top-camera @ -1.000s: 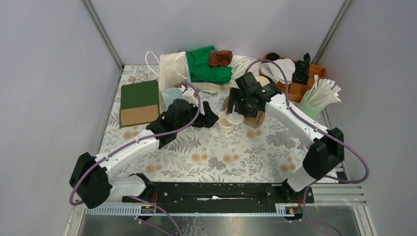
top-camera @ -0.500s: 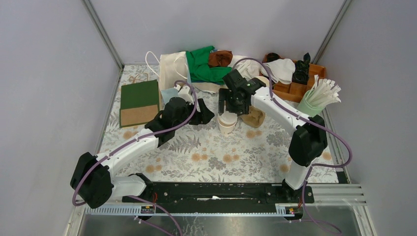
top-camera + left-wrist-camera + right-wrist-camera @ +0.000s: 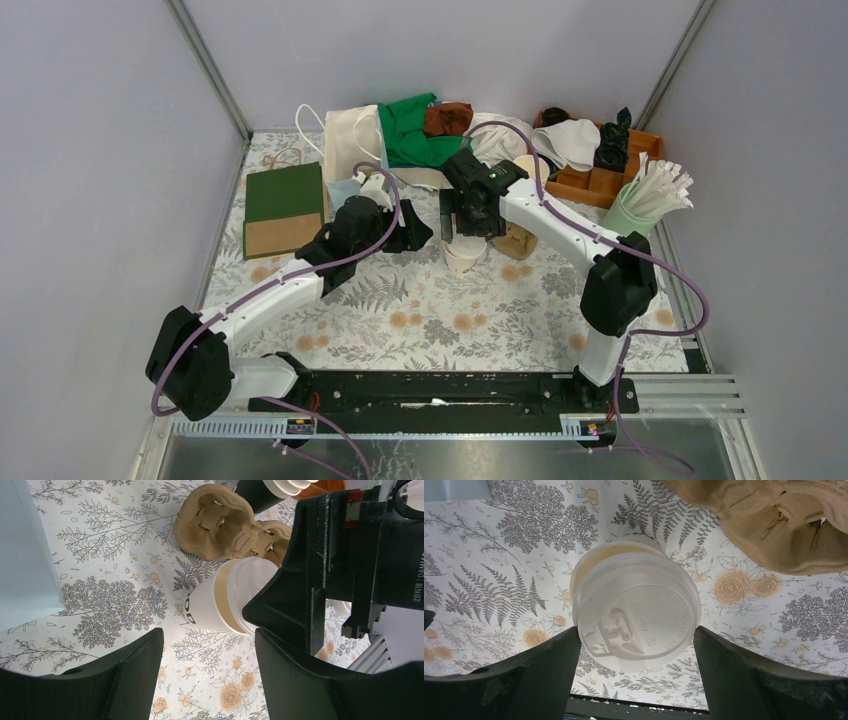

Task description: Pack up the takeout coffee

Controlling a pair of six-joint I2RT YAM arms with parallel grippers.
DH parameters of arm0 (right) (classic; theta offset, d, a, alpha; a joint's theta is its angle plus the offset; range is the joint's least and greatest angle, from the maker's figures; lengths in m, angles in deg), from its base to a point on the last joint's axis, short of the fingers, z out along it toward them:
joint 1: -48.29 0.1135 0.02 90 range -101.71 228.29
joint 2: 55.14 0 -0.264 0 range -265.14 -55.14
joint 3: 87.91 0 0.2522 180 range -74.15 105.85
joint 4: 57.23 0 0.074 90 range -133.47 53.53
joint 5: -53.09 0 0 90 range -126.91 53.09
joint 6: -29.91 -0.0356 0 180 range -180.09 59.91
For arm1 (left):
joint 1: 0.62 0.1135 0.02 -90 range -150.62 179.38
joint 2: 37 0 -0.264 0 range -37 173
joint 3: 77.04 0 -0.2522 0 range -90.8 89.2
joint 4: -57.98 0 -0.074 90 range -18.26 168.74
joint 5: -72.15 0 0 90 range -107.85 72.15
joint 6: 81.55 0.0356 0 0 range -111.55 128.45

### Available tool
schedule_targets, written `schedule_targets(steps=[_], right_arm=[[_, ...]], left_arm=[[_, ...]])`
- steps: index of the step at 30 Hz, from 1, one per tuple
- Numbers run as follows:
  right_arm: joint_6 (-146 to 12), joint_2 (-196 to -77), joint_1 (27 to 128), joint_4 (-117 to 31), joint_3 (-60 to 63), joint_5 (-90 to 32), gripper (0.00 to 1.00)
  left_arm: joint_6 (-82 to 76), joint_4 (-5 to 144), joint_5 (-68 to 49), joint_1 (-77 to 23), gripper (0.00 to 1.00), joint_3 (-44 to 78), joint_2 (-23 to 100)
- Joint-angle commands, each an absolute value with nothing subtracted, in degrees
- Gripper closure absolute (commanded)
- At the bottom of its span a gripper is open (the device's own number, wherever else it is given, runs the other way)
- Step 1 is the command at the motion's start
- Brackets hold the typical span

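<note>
The takeout coffee stands upright on the floral mat, a pale cup with a tan inside and a white lid. In the right wrist view its lid sits on the cup, directly under my right gripper, which is opening. From above, my right gripper covers the cup's top. My left gripper is open and empty just left of the cup. In the left wrist view the cup lies beyond my open left gripper, apart from both fingers.
The brown pulp cup tray lies right of the cup and also shows in the wrist views. A green and brown paper bag, a pale blue item, cloth bags, a wooden box and a straw holder stand around.
My right gripper has moved left with the lid, from beside the cup to right over it; the lid now sits on the cup. My left gripper has drawn back slightly to the left.
</note>
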State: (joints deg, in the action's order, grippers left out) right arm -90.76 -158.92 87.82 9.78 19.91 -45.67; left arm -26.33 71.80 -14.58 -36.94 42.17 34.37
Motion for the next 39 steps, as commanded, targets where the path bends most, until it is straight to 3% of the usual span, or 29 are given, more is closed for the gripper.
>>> schedule_targets(steps=[1, 10, 16, 21, 28, 30, 36, 39], right_arm=[[-89.6, -159.9, 88.8, 11.6, 22.4, -47.5, 0.11], [-89.1, -161.9, 89.8, 12.2, 24.8, -48.0, 0.10], [-89.0, -162.7, 90.0, 12.5, 25.4, -48.0, 0.01], [-89.4, -160.1, 90.0, 11.0, 25.2, -47.2, 0.00], [-89.0, -152.7, 89.6, 8.1, 22.1, -48.5, 0.00], [-89.5, -150.3, 88.6, 6.4, 19.0, -47.9, 0.04], [-92.3, -140.7, 78.5, -6.0, 4.5, -35.0, 0.27], [-93.0, -137.5, 75.8, -11.2, -0.9, -31.7, 0.32]], left_arm=[[-26.1, 68.9, -14.5, -36.7, 0.29, 42.2, 34.2], [-25.7, 69.2, -14.6, -36.7, 0.29, 42.4, 34.2], [-25.7, 69.1, -14.8, -36.7, 0.29, 42.6, 34.3], [-25.7, 68.9, -14.7, -36.7, 0.29, 42.5, 34.6], [-26.3, 68.2, -13.6, -36.7, 0.40, 41.9, 36.2], [-26.5, 67.9, -13.1, -36.7, 0.45, 41.4, 37.1], [-26.9, 66.8, -10.4, -36.7, 0.55, 39.4, 40.7], [-27.2, 66.0, -9.5, -36.7, 0.57, 38.5, 42.5]])
